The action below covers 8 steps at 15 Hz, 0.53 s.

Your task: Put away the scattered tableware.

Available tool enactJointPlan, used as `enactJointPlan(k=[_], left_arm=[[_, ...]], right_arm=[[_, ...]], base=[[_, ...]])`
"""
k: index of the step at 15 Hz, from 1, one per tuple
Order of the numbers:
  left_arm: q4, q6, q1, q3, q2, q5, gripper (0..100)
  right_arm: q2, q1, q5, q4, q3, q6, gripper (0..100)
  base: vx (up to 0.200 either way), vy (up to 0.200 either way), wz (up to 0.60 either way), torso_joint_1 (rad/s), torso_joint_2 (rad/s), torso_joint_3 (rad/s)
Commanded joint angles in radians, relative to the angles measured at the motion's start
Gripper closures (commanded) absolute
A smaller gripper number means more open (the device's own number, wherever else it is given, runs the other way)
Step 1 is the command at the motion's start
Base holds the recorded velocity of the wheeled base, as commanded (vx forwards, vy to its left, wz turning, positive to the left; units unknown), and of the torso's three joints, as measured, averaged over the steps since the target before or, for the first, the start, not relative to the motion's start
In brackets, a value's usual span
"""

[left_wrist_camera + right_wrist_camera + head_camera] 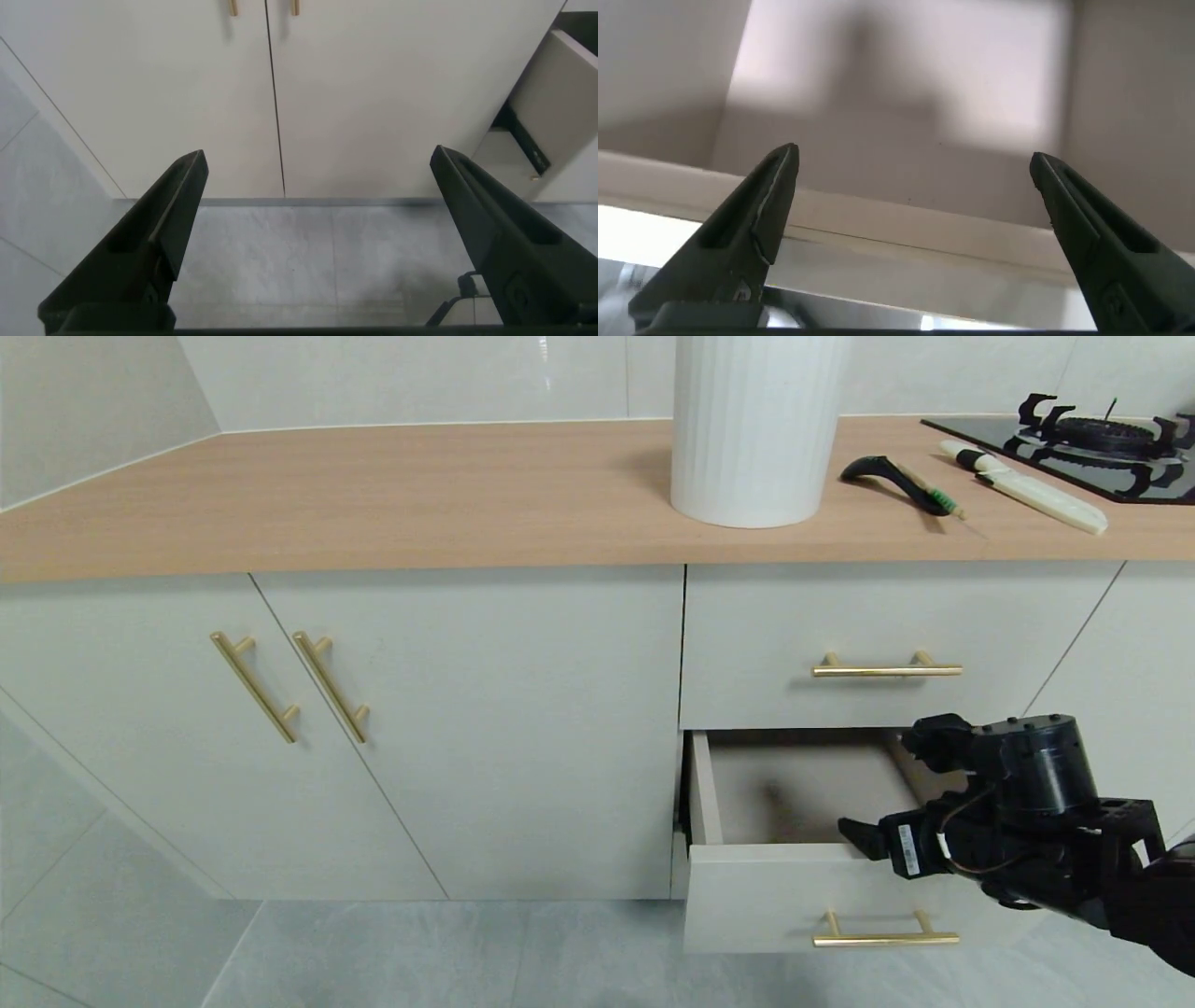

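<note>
While the pale drawer with a gold handle (pixel 747 896) sits open, maybe empty, the right claw (pixel 887 786) hangs released by it; next it likely needs the white knife (pixel 1027 490).

The right gripper (pixel 882 782) hovers, fingers apart, over the open lower drawer (pixel 766 887). On the counter (pixel 373 495), far right, sit a white canister (pixel 752 429), peeler (pixel 898 478) and knife (pixel 1024 488).

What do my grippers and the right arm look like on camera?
The left gripper and right gripper each have two black, wedge-shaped fingers. The right arm is black, with a cylindrical housing, a thin looped cable and a white barcode label.
</note>
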Motion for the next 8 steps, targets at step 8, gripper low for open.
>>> enactJointPlan(k=[8], left_arm=[[0.0,0.0,0.0,0.001,0.0,0.0,0]], right_arm=[[-0.2,0.078,0.092,0.576,-0.124,-0.005,0]], base=[[0.0,0.0,0.0,0.0,0.0,0.0]])
